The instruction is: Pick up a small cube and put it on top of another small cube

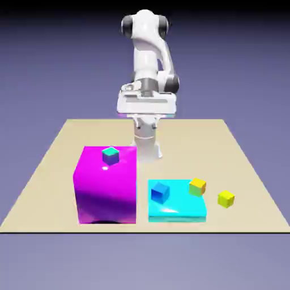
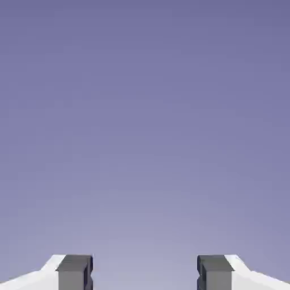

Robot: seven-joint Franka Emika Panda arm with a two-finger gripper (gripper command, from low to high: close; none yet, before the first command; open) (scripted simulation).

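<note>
The robot arm (image 1: 148, 51) is shiny white, with fat, round parts. Its round joint caps (image 1: 127, 26) are black. A grey band goes around it above the wide white hand (image 1: 146, 104). The gripper (image 2: 145, 272) has two white fingers with small, blocky tips (image 2: 74, 273), dark on top and grey in front.

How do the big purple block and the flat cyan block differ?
The purple block is tall, while the cyan block is low and flat. The purple block carries one small cube, teal on top; the cyan block carries two, one blue, one orange-topped. Both are shiny and sit on the table.
</note>
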